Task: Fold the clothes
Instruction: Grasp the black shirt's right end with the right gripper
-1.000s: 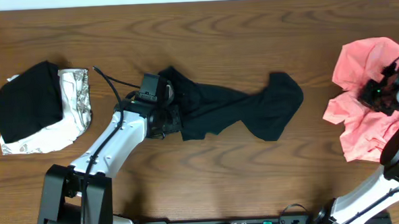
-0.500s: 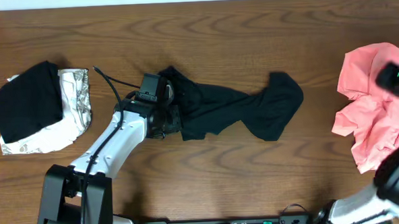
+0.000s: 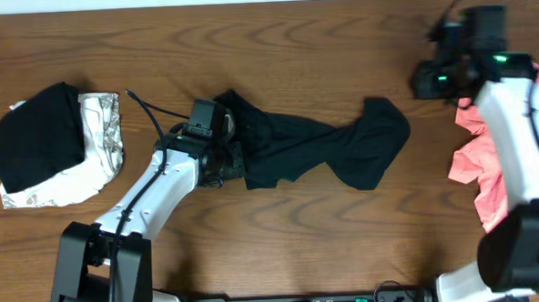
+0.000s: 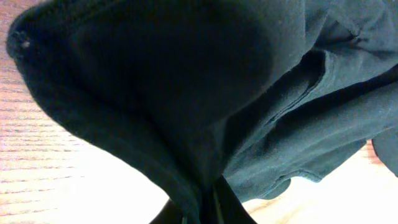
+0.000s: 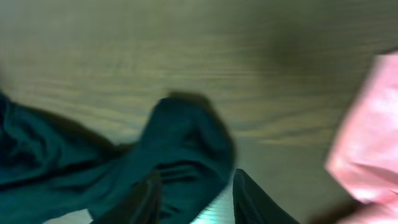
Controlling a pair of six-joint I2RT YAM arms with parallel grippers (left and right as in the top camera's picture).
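A black T-shirt point(image 3: 324, 149) lies crumpled and stretched across the middle of the table. My left gripper point(image 3: 228, 160) is at its left end, shut on a bunch of the black fabric point(image 4: 186, 93); in the left wrist view the cloth fills much of the frame and runs down between the fingertips of that gripper point(image 4: 200, 213). My right gripper point(image 3: 425, 79) hovers above the table's far right, open, with nothing between its fingers point(image 5: 147, 198). In the right wrist view, the gripper point(image 5: 196, 199) looks down at the shirt's right end point(image 5: 180, 143). A salmon-pink garment point(image 3: 475, 165) lies crumpled at the right edge.
At the far left a folded black garment point(image 3: 36, 134) rests on a white-grey patterned one point(image 3: 101, 149). The right arm point(image 3: 515, 131) crosses over the pink garment point(image 5: 373, 137). Bare wooden tabletop point(image 3: 337, 39) runs along the back.
My right gripper has let go of the pink garment, opened, and swung up and left towards the black shirt's right end. The pink garment has shifted slightly. The left arm has not moved.
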